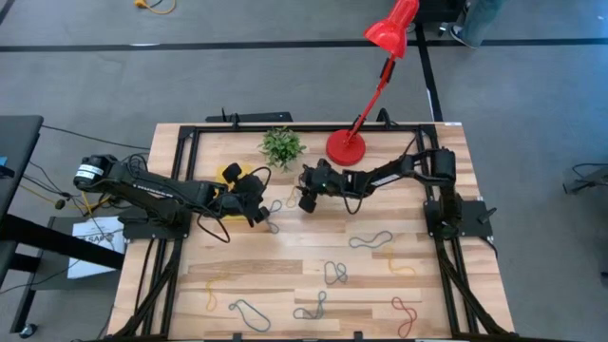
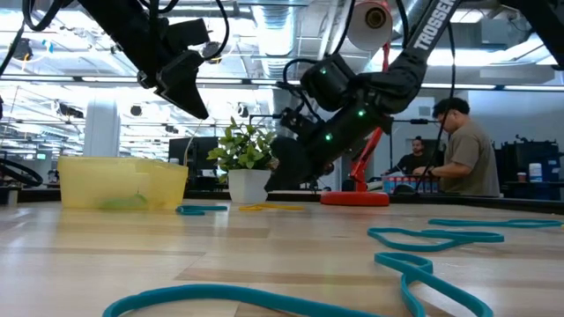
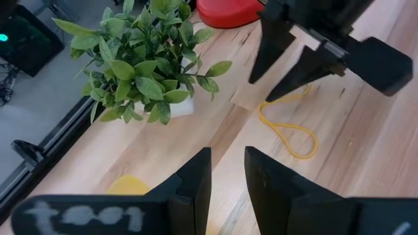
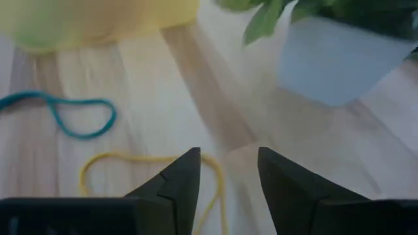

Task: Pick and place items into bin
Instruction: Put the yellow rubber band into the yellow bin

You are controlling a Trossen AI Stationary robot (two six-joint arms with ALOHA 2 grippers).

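The yellow bin (image 1: 231,173) sits left of the potted plant; in the low view (image 2: 119,183) something green lies inside it. A yellow loop (image 4: 153,163) lies flat on the table beside a teal loop (image 4: 72,117); both also show in the low view, the yellow loop (image 2: 269,208) and the teal loop (image 2: 201,210). My right gripper (image 4: 228,179) is open and empty, low over the yellow loop, its fingers on either side of the loop's near end. My left gripper (image 3: 228,179) (image 2: 189,84) is open and empty, raised above the table next to the bin.
A potted plant (image 1: 282,145) and the red lamp's base (image 1: 346,147) stand at the far edge. Several more loops lie on the near half, among them a teal one (image 1: 370,239), a grey one (image 1: 334,274) and a red one (image 1: 407,315). People stand beyond the table (image 2: 458,150).
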